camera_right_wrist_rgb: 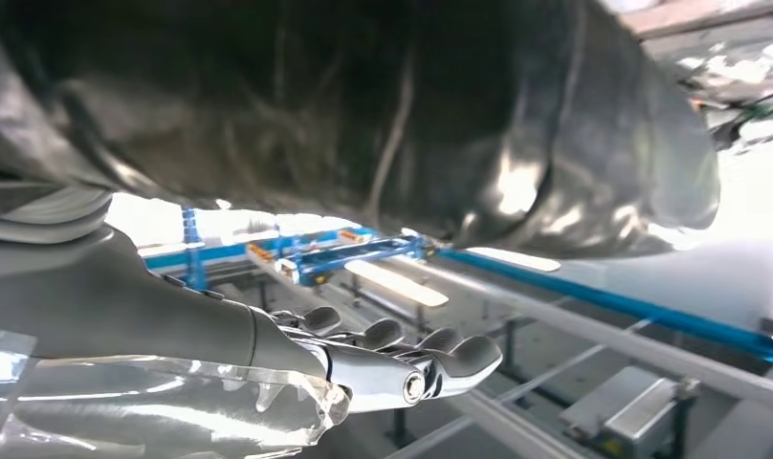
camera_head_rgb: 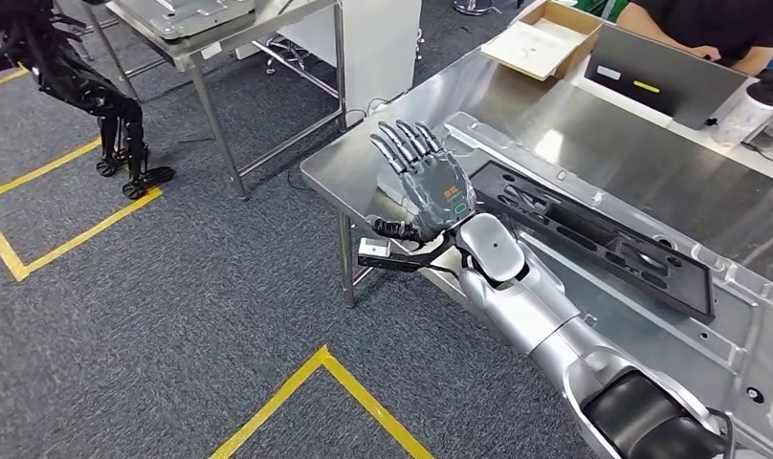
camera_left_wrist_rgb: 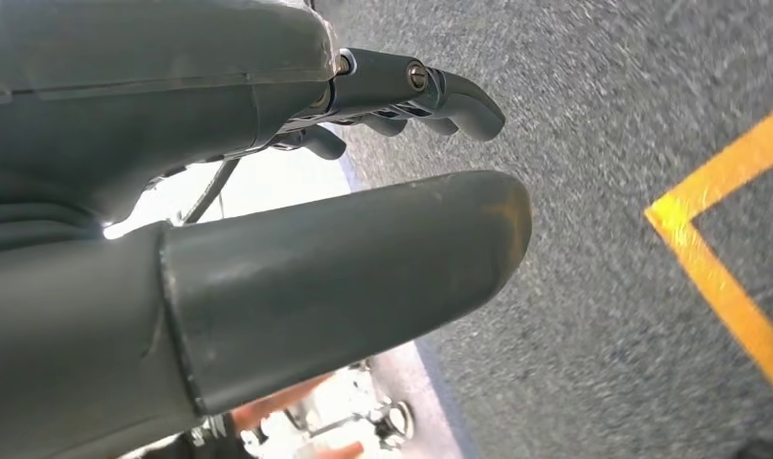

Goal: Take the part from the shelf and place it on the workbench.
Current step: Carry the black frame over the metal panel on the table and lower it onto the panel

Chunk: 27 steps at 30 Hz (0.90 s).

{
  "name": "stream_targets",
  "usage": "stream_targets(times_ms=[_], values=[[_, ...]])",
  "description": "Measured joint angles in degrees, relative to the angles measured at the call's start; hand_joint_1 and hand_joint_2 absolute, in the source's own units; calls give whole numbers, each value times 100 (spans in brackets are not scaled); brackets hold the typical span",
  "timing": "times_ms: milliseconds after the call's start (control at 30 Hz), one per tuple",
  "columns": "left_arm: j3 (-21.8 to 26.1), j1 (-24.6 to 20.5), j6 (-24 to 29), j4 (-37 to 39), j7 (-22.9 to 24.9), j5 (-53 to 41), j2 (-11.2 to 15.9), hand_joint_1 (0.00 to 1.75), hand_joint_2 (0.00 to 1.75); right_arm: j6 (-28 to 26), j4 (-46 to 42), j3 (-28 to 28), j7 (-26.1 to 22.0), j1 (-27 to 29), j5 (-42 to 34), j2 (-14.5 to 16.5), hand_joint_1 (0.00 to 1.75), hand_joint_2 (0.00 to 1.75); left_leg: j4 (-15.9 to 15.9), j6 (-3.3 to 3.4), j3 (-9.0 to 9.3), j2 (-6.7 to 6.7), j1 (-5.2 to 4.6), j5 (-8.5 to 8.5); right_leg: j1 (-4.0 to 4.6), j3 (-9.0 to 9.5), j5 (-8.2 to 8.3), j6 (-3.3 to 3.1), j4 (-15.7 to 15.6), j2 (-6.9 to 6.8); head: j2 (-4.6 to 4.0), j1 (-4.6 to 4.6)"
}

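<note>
Right hand point(camera_head_rgb: 430, 182) raised, fingers spread

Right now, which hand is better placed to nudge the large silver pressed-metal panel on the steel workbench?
Right. The right hand, open, is at the workbench corner beside the panel; the left hand hangs over grey carpet.

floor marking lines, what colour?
Yellow floor lines on dark grey carpet; clearest in the head view.

No text or number could be read; the orange mark on the back of the right hand point(camera_head_rgb: 438, 188) was too small to make out.
</note>
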Motion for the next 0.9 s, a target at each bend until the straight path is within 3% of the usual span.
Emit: stream_targets(times_ms=[67,133,233,267,300,367,400,433,500,567,633,667,767,833,900], values=[[14,4,7,0,8,-9,0,0,0,-1,-1,15,-2,36,0,-7,0,0,14,5,2,-134,-24,-2,18,-97,109,-25,112,25,0,-1],[26,6,12,0,12,-15,0,0,0,-2,-2,27,-4,45,0,-7,0,0,24,5,6,-207,-35,-4,30,-13,308,-51,-113,33,0,-2],[29,4,14,0,13,-19,0,0,0,-3,-5,32,-4,44,0,-7,0,0,27,5,10,-243,-40,-4,34,92,447,-69,-347,47,0,0],[31,2,15,0,13,-22,0,0,0,-4,-9,33,-4,44,1,-7,0,0,30,4,14,-271,-43,-5,38,184,557,-86,-550,78,0,0],[34,1,17,1,15,-26,-7,0,0,-5,-14,37,-4,42,1,-6,0,0,34,-2,7,-318,-48,-5,40,318,667,-122,-844,199,0,-4],[51,1,21,2,18,-36,-17,0,0,-8,-23,51,-4,32,10,10,0,0,32,-59,-39,-486,-20,18,67,533,823,-187,-1340,352,0,-6],[60,4,22,2,20,-41,-19,0,0,-10,-26,66,-3,25,21,32,0,0,27,-102,-65,-571,-12,30,56,603,850,-224,-1499,378,0,-7],[68,11,25,2,21,-48,-14,0,0,-11,-26,84,1,17,37,57,0,0,48,-143,-88,-562,-9,20,53,639,872,-245,-1566,289,0,-3],[71,13,27,2,25,-67,-10,0,0,-16,-24,120,31,3,81,108,0,0,351,-198,-227,-296,-30,-163,23,720,901,-304,-1668,138,0,-14],[71,-7,30,2,27,-92,-10,0,0,-26,-15,144,72,2,118,127,0,0,1048,-249,-582,2,-3,-496,34,757,886,-329,-1688,-26,0,-23],[71,-18,37,2,28,-106,-9,0,0,-41,-1,166,90,11,129,130,0,0,1550,-302,-858,93,51,-636,34,765,857,-318,-1672,-188,0,-24],[72,-15,41,2,29,-108,-7,0,0,-48,5,177,92,15,129,132,0,0,1504,-329,-840,120,82,-551,27,771,837,-300,-1659,-264,0,-23],[73,-8,47,2,30,-111,-1,0,0,-64,10,202,92,11,129,136,0,0,463,-381,-291,372,115,-64,12,803,744,-202,-1585,-453,0,-26],[73,-17,48,2,29,-111,-2,0,0,-72,11,210,92,4,128,137,0,0,118,-321,-117,466,76,5,37,815,691,-127,-1545,-550,0,-14],[74,-12,50,2,30,-111,-1,0,0,-83,11,223,92,2,127,148,0,0,112,-221,-130,354,49,-5,41,841,672,-61,-1554,-642,0,-2]])
